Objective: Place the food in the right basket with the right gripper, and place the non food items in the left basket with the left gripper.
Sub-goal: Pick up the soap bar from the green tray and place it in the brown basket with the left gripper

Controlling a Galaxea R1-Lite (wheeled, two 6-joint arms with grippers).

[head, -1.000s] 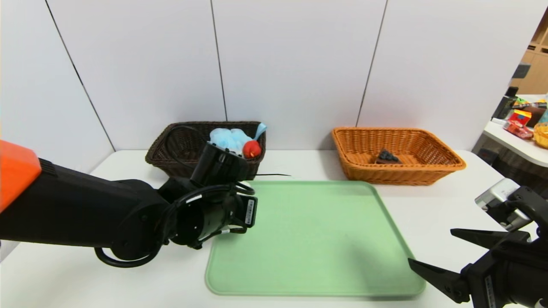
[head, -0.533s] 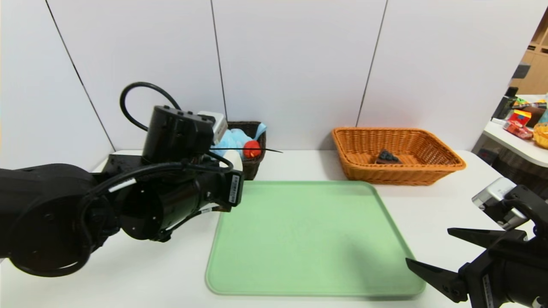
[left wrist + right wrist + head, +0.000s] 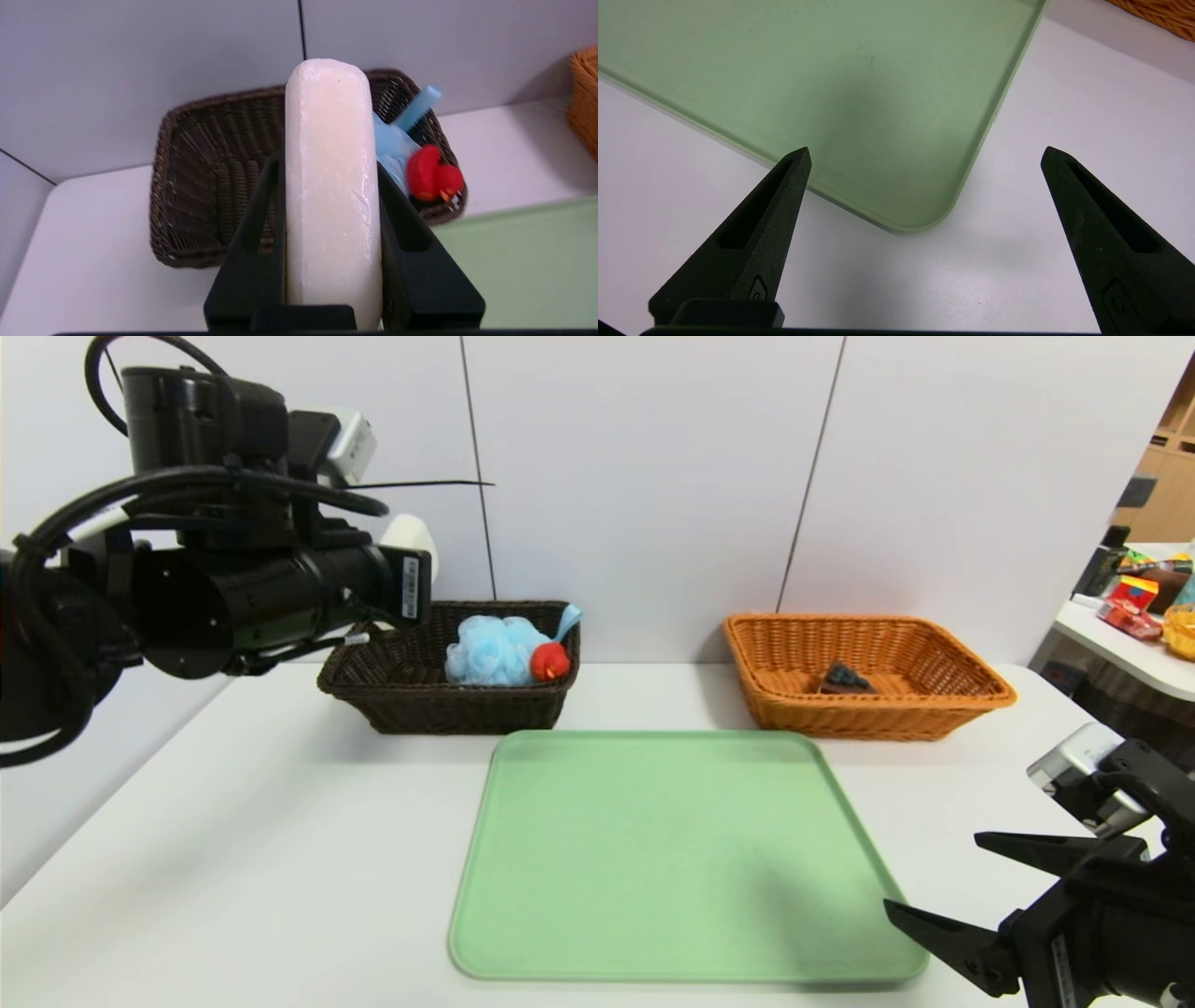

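Note:
My left gripper [image 3: 403, 553] hangs high in the air, above and left of the left basket [image 3: 411, 705], shut on the white soap bar [image 3: 411, 536]. In the left wrist view the soap bar [image 3: 331, 186] stands clamped between the black fingers [image 3: 254, 224], over the left basket [image 3: 187, 186]. In that dark basket lie the light-blue bath puff [image 3: 490, 649] and the red duck [image 3: 550, 661]. The chocolate cake slice [image 3: 845, 679] lies in the right basket [image 3: 873, 622], the orange one. My right gripper [image 3: 934, 875] stands open and empty near the table's front right.
A bare green tray [image 3: 672, 859] lies in the middle of the white table; its near corner [image 3: 920, 219] is just ahead of the right gripper [image 3: 927, 150]. White wall panels stand behind the baskets. A side table with colourful items [image 3: 1139, 607] stands at far right.
The left arm has lifted from beside the tray up and to the left, carrying the soap bar, uncovering the dark basket. The right arm has not moved.

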